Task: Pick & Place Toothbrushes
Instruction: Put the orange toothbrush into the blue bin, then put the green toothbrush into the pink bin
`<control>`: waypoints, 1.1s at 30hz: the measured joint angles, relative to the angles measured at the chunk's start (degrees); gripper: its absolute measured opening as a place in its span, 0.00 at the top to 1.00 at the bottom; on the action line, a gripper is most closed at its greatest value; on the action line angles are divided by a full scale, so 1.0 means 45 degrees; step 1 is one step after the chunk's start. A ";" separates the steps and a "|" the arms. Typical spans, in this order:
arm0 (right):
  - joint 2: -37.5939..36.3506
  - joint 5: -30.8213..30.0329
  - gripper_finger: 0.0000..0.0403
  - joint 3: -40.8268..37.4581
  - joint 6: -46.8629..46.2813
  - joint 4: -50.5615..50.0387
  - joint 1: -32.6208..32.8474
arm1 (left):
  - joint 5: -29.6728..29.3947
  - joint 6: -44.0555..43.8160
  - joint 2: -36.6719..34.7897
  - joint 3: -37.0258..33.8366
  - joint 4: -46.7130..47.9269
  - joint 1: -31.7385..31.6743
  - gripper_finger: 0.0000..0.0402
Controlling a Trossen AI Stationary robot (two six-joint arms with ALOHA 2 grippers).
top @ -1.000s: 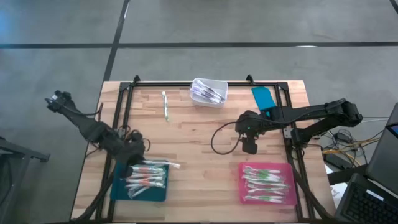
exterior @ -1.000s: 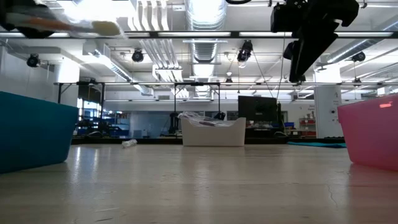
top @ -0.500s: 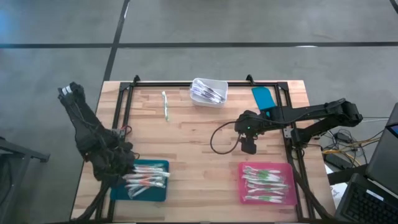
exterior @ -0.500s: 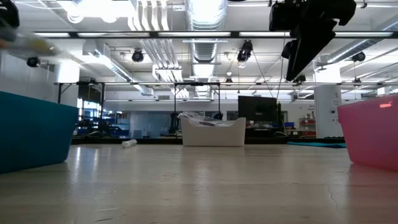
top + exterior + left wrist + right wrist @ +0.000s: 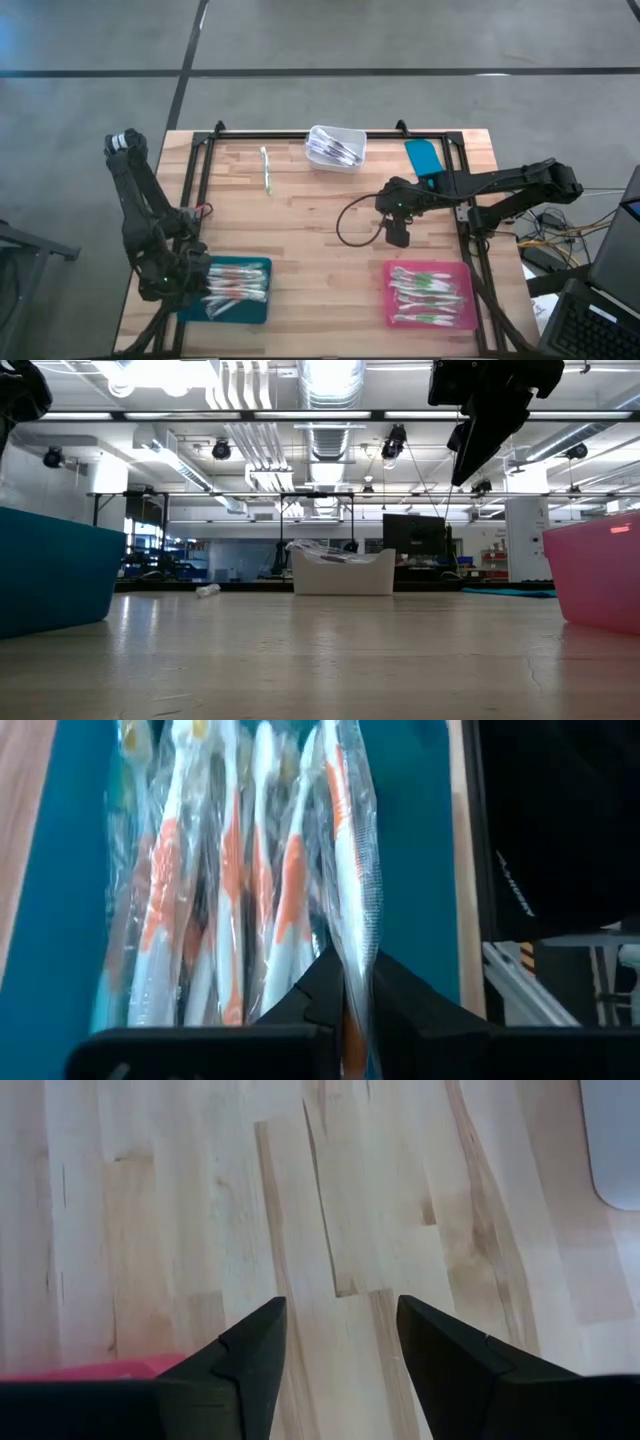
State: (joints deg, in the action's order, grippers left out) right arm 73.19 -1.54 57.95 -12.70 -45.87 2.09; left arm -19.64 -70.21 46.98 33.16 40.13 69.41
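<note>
Left gripper (image 5: 355, 990) is pinching a wrapped toothbrush (image 5: 345, 850) over the teal tray (image 5: 255, 305), at seven o'clock on our table (image 5: 320, 215). We are judging this the placing step; next we need to let go. Right gripper (image 5: 335, 1345) is waiting spread, empty, near centre.

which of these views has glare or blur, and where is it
Low view: ceiling lights blow out to white, and the wooden table reflects them as sheen. Left wrist view: the clear wrapper on the toothbrush pinched in the left gripper glints; the gripper's near fingers look soft. High view: evenly lit, no glare.
</note>
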 joint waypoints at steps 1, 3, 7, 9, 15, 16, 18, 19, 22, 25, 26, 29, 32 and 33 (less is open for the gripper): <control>0.0000 -0.0001 0.55 -0.0003 0.0003 0.0052 0.0000 | -0.0003 -0.0070 0.0005 -0.0148 -0.0118 0.0066 0.92; 0.0000 -0.0005 0.55 0.0002 -0.0032 0.0164 0.0000 | 0.0007 -0.0230 0.0005 -0.0435 -0.0208 0.0144 0.92; 0.0000 -0.0005 0.56 0.0002 -0.0073 0.0341 0.0000 | 0.0063 -0.0796 -0.0011 -0.0883 -0.0117 0.0149 0.89; 0.0000 -0.0005 0.56 0.0000 -0.0072 0.0338 0.0000 | 0.0135 -0.1148 -0.0015 -0.1068 -0.0108 0.0149 0.87; 0.0001 -0.0010 0.54 -0.0002 -0.0045 0.0386 0.0000 | 0.1155 -0.3050 -0.0024 -0.1140 -0.0159 0.0149 0.86; 0.0000 -0.0016 0.53 0.0001 -0.0045 0.0390 0.0000 | 0.1445 -0.3281 -0.0024 -0.1096 -0.0211 0.0149 0.86; 0.0002 -0.0102 0.52 -0.0001 -0.0045 0.0419 0.0000 | 0.2002 -0.3510 -0.0040 -0.1001 -0.0407 0.0144 0.85; 0.0005 -0.0297 0.51 -0.0001 -0.0055 0.0434 0.0005 | 0.2196 -0.3547 -0.0044 -0.0953 -0.0446 0.0144 0.84; 0.0005 -0.0753 0.50 -0.0003 -0.0055 0.0434 -0.0003 | 0.2255 -0.4238 -0.0044 -0.0940 -0.0463 0.0125 0.79; 0.0005 -0.0797 0.51 0.0000 -0.0045 0.0480 -0.0024 | 0.2241 -0.4844 -0.0024 -0.0959 -0.0340 0.0120 0.72; 0.0005 -0.0797 0.51 0.0002 -0.0045 0.0491 -0.0023 | 0.2218 -0.4903 -0.0008 -0.0959 -0.0337 0.0120 0.70; 0.0005 -0.0792 0.53 0.0002 -0.0045 0.0487 -0.0024 | 0.2103 -0.4947 -0.0005 -0.0959 -0.0248 0.0114 0.62; 0.0005 -0.0792 0.55 -0.0002 -0.0045 0.0482 -0.0024 | 0.2063 -0.5112 -0.0075 -0.0943 -0.0244 0.0087 0.57; 0.0005 -0.0792 0.56 0.0000 -0.0045 0.0482 -0.0022 | 0.2059 -0.5247 -0.0120 -0.0901 -0.0240 0.0067 0.56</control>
State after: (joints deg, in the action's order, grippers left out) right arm 73.21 -5.10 57.95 -12.91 -43.70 1.99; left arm -10.37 -93.82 46.44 29.10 39.05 69.72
